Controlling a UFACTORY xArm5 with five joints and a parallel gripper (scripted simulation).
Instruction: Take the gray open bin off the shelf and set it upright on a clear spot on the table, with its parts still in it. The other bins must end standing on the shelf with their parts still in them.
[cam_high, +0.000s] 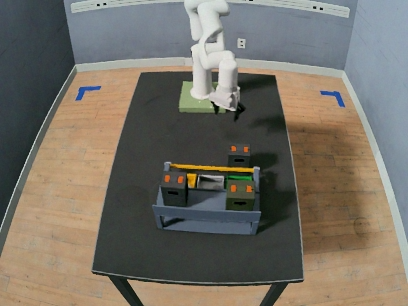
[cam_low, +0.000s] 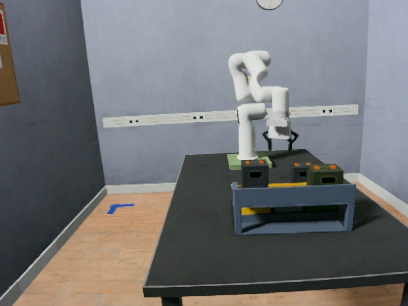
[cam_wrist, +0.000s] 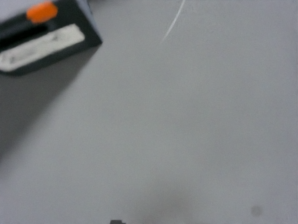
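The blue-gray shelf (cam_high: 207, 205) stands on the near half of the black table. A light gray open bin (cam_high: 211, 182) sits in its middle, between a yellow bin (cam_high: 191, 179) and an olive bin (cam_high: 240, 196). A dark bin with orange parts (cam_high: 174, 188) stands at the shelf's left end, and another dark bin (cam_high: 239, 156) at the back right. In the exterior view the shelf (cam_low: 290, 205) hides the gray bin. My gripper (cam_high: 227, 112) is open and empty, hanging above the table far behind the shelf; it also shows in the exterior view (cam_low: 280, 142). The wrist view shows a dark bin's corner (cam_wrist: 42, 40).
The arm's base stands on a green pad (cam_high: 197, 97) at the table's far end. A yellow bar (cam_high: 215, 168) runs along the shelf's back rail. A green bin (cam_high: 239, 177) lies behind the olive one.
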